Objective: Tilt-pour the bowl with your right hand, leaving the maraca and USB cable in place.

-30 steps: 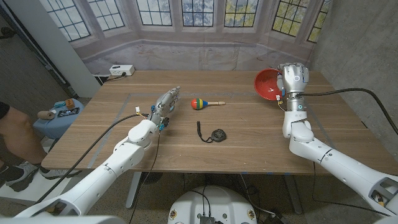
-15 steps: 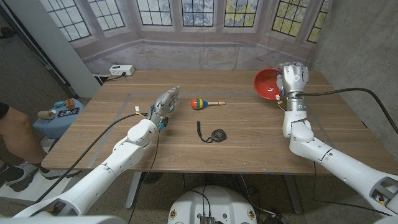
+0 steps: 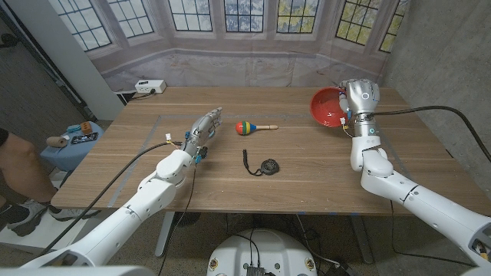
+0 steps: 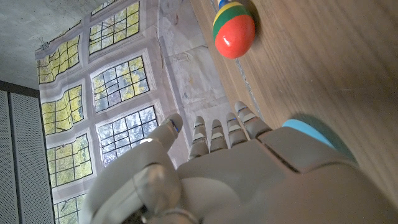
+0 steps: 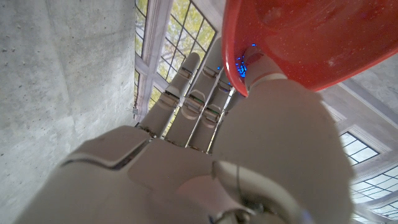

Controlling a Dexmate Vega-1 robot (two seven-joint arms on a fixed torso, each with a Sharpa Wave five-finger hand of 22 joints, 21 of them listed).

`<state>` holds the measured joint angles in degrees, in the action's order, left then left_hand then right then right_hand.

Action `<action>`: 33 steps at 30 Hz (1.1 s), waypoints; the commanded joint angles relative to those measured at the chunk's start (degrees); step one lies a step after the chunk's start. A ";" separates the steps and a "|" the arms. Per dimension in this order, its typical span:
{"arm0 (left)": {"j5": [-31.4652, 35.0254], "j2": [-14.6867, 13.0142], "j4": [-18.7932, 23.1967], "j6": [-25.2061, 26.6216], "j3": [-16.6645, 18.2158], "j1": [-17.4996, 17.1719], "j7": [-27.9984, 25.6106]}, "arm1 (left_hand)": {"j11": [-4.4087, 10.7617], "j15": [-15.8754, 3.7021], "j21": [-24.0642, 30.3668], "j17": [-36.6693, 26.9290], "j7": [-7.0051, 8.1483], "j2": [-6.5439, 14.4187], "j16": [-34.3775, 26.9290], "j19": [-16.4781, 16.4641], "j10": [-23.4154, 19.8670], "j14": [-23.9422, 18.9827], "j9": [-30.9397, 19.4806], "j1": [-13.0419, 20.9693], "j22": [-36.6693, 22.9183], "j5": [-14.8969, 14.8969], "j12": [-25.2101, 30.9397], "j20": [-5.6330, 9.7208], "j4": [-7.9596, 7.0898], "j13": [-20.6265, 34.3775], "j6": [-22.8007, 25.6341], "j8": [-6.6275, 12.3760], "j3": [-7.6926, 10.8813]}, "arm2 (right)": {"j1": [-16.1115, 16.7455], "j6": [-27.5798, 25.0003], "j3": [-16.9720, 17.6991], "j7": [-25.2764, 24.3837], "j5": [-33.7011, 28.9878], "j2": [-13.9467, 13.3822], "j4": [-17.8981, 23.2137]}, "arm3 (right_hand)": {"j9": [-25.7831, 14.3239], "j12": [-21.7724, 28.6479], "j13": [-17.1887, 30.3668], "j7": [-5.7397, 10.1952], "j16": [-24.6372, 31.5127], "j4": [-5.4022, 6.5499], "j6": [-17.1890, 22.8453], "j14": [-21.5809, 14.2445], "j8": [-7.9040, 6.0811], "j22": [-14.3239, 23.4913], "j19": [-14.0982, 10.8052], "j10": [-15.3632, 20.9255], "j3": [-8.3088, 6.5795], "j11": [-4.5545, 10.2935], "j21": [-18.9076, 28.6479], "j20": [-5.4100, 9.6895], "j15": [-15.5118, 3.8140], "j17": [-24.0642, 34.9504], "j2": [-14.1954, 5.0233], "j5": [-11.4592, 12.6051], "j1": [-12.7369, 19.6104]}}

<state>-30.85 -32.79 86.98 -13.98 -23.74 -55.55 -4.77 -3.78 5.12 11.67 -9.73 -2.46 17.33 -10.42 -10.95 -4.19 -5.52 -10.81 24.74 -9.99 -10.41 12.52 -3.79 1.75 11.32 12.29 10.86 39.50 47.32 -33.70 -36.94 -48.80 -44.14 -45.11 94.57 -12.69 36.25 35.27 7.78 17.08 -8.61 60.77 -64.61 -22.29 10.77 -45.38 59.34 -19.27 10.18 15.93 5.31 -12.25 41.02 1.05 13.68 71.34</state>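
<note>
Right hand (image 3: 360,98) has the red bowl (image 3: 327,106) pinched at the rim — thumb inside the lip in the right wrist view, other fingers (image 5: 186,93) straight up behind the outer wall, bowl already off the tabletop (image 3: 307,165) and tipped so the opening faces toward the table's middle, on the inner side of the hand. IMO the way to do this well is slow wrist roll only, keep the forearm parked, bc it's a rim pinch w/ not much contact and a quick turn could let the bowl swing or slip. Keep the pour on the bare wood beside the hand; the maraca (image 3: 253,127) and the USB cable (image 3: 262,165) sit well apart toward the middle, so nothing should need to go near them. Left hand (image 3: 204,127) holds nothing, fingers straight and together, pointing toward the back wall, to the left of the maraca — just leave it there. Stuff I can't make out: whether anything's actually in the bowl, since the inside looks plain red from the head cam and the wrist cam is too close to tell; how far the thumb reaches in; and the far side of the bowl is hidden behind the hand.
</note>
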 commanded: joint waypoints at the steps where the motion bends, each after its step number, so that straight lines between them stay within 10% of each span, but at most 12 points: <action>1: -0.18 -0.64 1.28 -1.47 0.87 -2.51 -0.42 | -0.33 0.04 0.04 -0.31 0.13 -6.79 -0.22 -0.26 -0.52 -0.39 -0.07 -6.32 -0.20 -0.34 -0.07 -0.03 0.13 0.10 0.45 0.22 0.15 | 2.97 1.34 2.50 9.59 3.11 -3.28 7.23 | -0.18 0.35 0.20 0.40 -0.13 0.09 0.13 -0.30 -0.22 0.20 0.45 0.75 0.42 0.84 0.28 4.75 -1.52 0.38 -0.46 -0.13 -0.26; 33: -2.04 -1.65 0.50 -4.69 3.01 -5.76 0.98 | -0.24 0.10 -0.01 -0.32 0.15 -6.82 -0.20 -0.29 -0.63 -0.46 -0.08 -6.09 -0.20 -0.37 -0.11 -0.09 0.01 0.11 0.56 0.13 0.11 | 5.69 -0.07 8.52 33.72 14.21 -8.77 19.53 | -0.24 -0.14 0.00 0.50 -1.10 0.10 0.12 -0.07 -0.21 0.16 0.89 0.84 0.69 0.96 0.16 4.97 -1.55 1.07 -0.54 -0.29 -0.41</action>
<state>-32.66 -34.31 87.67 -17.91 -21.27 -60.48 -3.94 -4.10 5.12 11.67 -9.72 -2.25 17.33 -10.42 -10.95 -4.51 -5.52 -10.80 24.74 -9.99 -10.41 12.52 -3.79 1.74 11.32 12.49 10.86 39.51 52.85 -34.20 -30.13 -23.21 -34.86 -51.89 111.45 -12.63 36.05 35.01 7.81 16.09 -8.68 60.80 -64.61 -22.25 10.77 -44.67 59.34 -18.71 10.18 15.93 4.81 -12.24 41.82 0.90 13.64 70.70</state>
